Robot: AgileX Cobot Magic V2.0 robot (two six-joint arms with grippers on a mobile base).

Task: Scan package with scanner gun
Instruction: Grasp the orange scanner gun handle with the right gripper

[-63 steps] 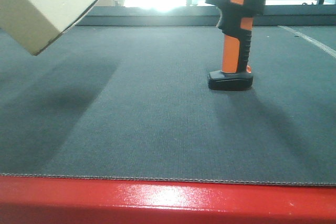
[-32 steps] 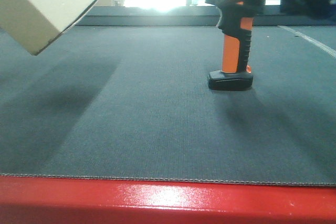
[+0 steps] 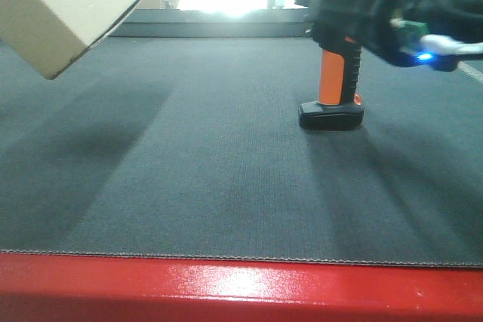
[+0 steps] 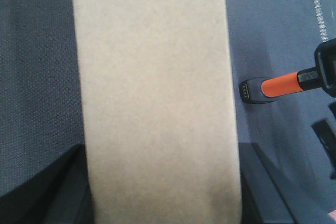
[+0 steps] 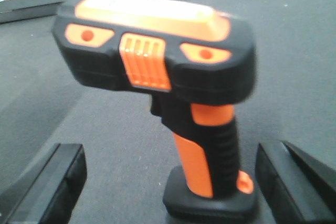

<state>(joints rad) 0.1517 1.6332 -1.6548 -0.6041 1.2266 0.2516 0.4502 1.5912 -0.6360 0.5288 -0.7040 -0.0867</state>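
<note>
The package (image 3: 64,5) hung tilted in the air, well to the left of the scanner gun (image 3: 330,77), unmoved from a second before and pinched between the dark fingers of the left gripper (image 4: 157,187). The scanner gun stood upright on its flat base on the grey mat (image 3: 226,179), just where it had been. The right arm, higher a second earlier, had reached in from the scanner gun's right, level with its head. The right gripper (image 5: 169,156) was spread wide, one finger either side of the handle, touching neither side.
</note>
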